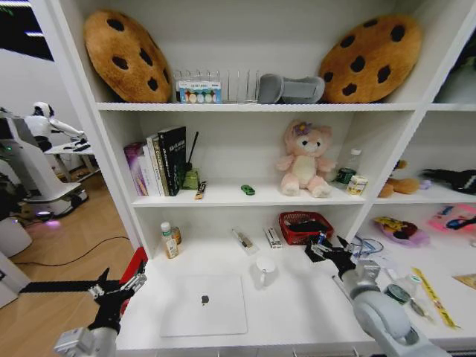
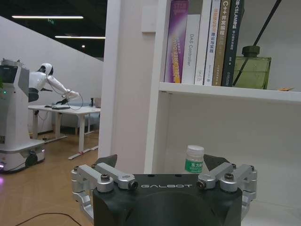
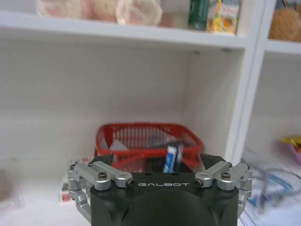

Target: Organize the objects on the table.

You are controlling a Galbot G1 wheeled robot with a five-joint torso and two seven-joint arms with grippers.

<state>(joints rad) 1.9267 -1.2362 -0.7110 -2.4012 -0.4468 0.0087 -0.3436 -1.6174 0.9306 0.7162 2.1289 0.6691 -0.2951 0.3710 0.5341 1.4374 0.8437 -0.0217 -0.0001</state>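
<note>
On the white table (image 1: 297, 312) a thin silver laptop (image 1: 204, 303) lies shut at the front. My left gripper (image 1: 119, 285) hovers open by the table's left end, beside the laptop. In the left wrist view the left gripper (image 2: 160, 162) faces a small green-labelled bottle (image 2: 194, 160). My right gripper (image 1: 326, 248) hangs open just in front of the red mesh basket (image 1: 305, 226). Seen from the right wrist, a short blue-and-white item (image 3: 170, 159) stands upright between the fingers of the right gripper (image 3: 158, 162), before the basket (image 3: 141, 139). A tiny green toy car (image 1: 248, 190) sits on the shelf above.
A white mug (image 1: 265, 271), a small bottle (image 1: 169, 240) and small boxes (image 1: 273, 237) stand behind the laptop. Cables, a yellow strip (image 1: 431, 297) and small items crowd the right end. A red object (image 1: 134, 266) leans at the table's left edge. Books (image 1: 160, 160) and plush toys fill the shelves.
</note>
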